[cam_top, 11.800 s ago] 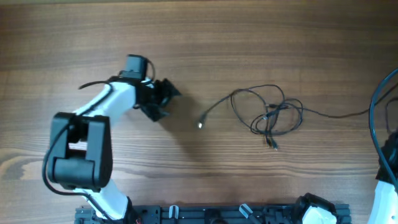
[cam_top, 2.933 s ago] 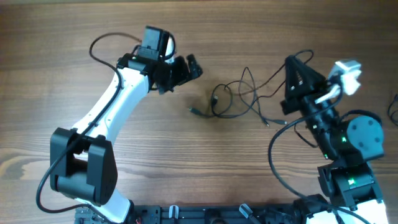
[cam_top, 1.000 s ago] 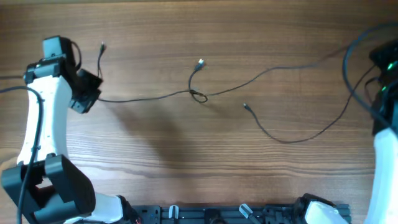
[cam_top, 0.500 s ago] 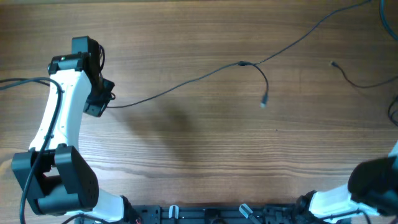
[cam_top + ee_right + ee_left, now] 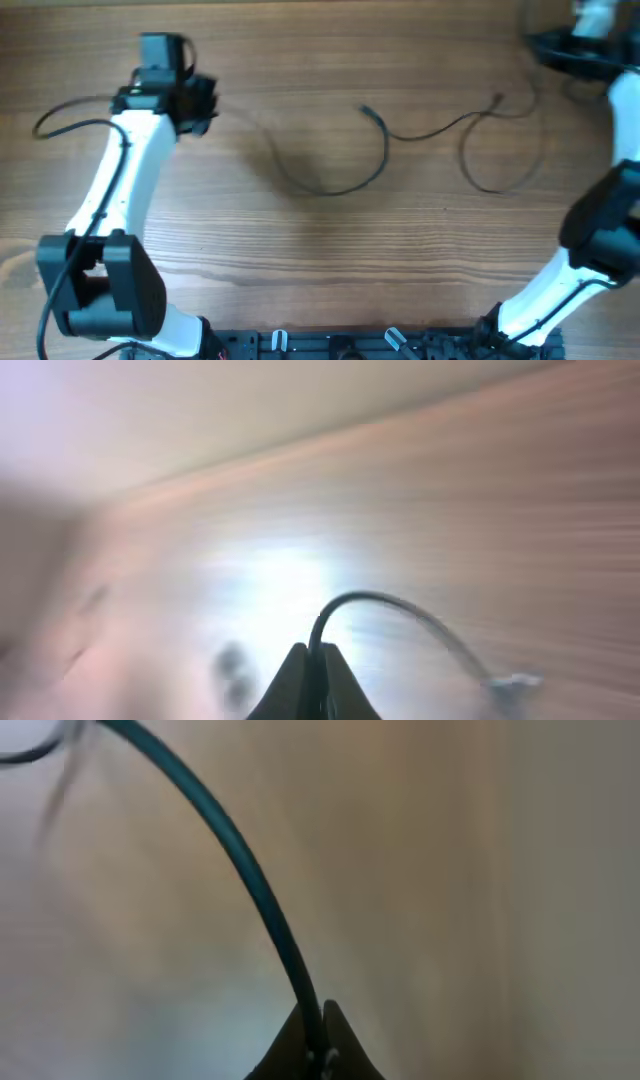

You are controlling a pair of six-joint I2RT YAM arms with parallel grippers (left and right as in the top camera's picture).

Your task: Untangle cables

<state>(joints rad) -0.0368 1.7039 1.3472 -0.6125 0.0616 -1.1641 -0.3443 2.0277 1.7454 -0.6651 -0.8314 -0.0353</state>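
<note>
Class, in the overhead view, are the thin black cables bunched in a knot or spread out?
Spread out: the cables lie in loose open curves across the table, no tight bundle. Whether they cross: cannot tell.

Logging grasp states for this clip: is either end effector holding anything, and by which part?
Both: left end effector pinches a thin black cable along its length; right end effector pinches one near its metallic plug.

Black cables (image 5: 385,152), warm brown wood-grain table (image 5: 300,50)
</note>
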